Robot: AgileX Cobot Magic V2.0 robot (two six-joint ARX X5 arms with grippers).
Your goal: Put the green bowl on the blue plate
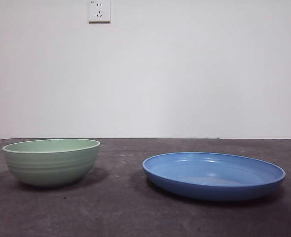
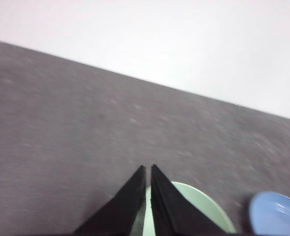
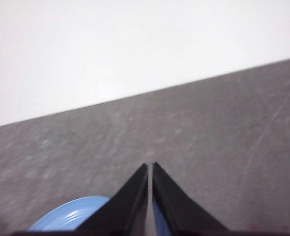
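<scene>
The green bowl [image 1: 51, 161] stands upright on the dark table at the left of the front view, apart from the blue plate [image 1: 213, 175] lying at the right. No arm shows in the front view. My left gripper [image 2: 148, 168] hangs shut above the table, with part of the green bowl [image 2: 201, 207] showing behind its jaws and the blue plate [image 2: 276, 215] off to one side. Over the other side, my right gripper [image 3: 150, 165] is shut too, and an arc of the blue plate [image 3: 69, 218] peeks out beside its jaws. Neither gripper holds anything.
The dark grey table [image 1: 121, 207] runs back to a white wall. A white power socket [image 1: 99, 11] sits high on that wall.
</scene>
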